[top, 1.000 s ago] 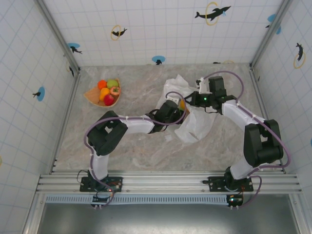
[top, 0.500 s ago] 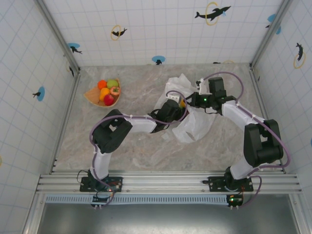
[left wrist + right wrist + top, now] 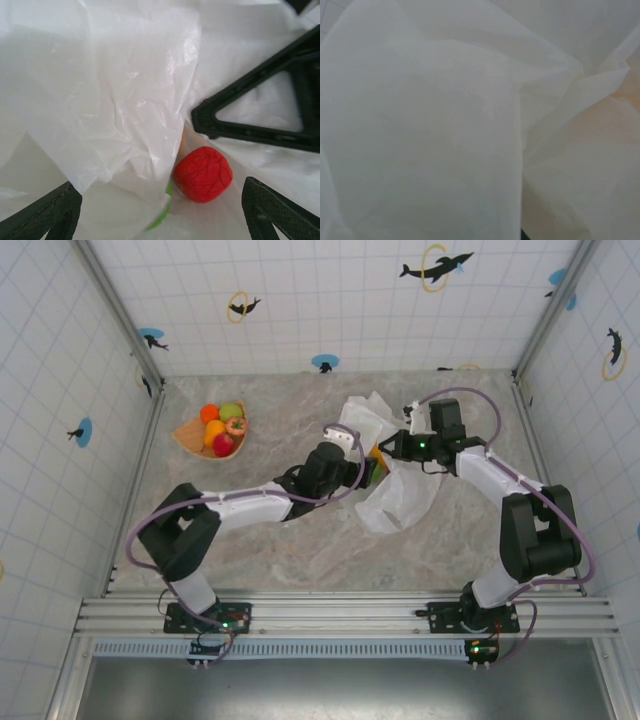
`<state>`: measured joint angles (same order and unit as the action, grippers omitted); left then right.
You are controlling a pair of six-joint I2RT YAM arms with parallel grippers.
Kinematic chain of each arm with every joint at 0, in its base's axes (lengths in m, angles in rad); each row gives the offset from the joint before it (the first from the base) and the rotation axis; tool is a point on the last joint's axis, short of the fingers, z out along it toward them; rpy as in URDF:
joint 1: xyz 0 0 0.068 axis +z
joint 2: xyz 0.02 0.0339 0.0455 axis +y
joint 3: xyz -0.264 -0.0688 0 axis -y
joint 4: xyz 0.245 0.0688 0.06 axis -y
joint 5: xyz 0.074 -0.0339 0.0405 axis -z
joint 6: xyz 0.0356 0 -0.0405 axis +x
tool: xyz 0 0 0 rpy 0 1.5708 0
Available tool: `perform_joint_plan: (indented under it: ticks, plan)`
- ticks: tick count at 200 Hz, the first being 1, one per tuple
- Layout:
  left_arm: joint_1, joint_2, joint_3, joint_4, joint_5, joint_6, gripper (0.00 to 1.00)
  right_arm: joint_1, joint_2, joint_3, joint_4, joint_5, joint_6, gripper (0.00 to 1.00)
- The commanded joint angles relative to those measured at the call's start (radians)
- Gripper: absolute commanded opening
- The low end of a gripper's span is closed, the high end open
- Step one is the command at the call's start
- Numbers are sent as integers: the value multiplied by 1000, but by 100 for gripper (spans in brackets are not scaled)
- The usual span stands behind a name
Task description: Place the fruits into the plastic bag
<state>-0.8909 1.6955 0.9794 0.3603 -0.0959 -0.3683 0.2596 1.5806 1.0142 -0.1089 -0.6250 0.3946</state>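
The plastic bag (image 3: 398,490) lies crumpled at the table's middle right, its mouth facing left. My left gripper (image 3: 368,466) reaches into that mouth with its jaws open. In the left wrist view a red fruit (image 3: 202,174) lies loose on the film between the open fingers (image 3: 280,210), with a green fruit (image 3: 161,216) and a sliver of an orange one (image 3: 182,136) under a fold of the bag (image 3: 110,95). My right gripper (image 3: 393,446) is shut on the bag's upper rim; white film (image 3: 445,125) covers its camera. Several more fruits (image 3: 222,429) sit in the tray.
The orange-tan tray (image 3: 186,440) stands at the back left. The black triangular frame (image 3: 260,117) of the other gripper hangs close above the red fruit. Tiled walls and metal posts enclose the marble table (image 3: 300,550).
The left arm's elbow has swung down and to the left, stretching the arm out. Its gripper stays at the bag's mouth. The right arm has not moved.
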Motion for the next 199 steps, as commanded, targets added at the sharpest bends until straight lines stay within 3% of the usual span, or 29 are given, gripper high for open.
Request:
perform_joint_plan:
  ticks: [1,46,86,129,199]
  plan:
    - [3,-72,-39,-87,64,88,85,-6,7,-11,-11,5,-21,0]
    - [32,-209,-104,-128,190,150,85,-7,18,-5,-10,4,-19,0]
    - [106,-342,-158,-151,214,134,85,-8,12,-2,-14,7,-24,0]
    - [288,-426,-161,-252,101,-5,85,-8,12,-3,-10,1,-24,0]
    - [578,-382,-141,-405,-22,-101,85,-7,8,-15,0,-4,-23,0]
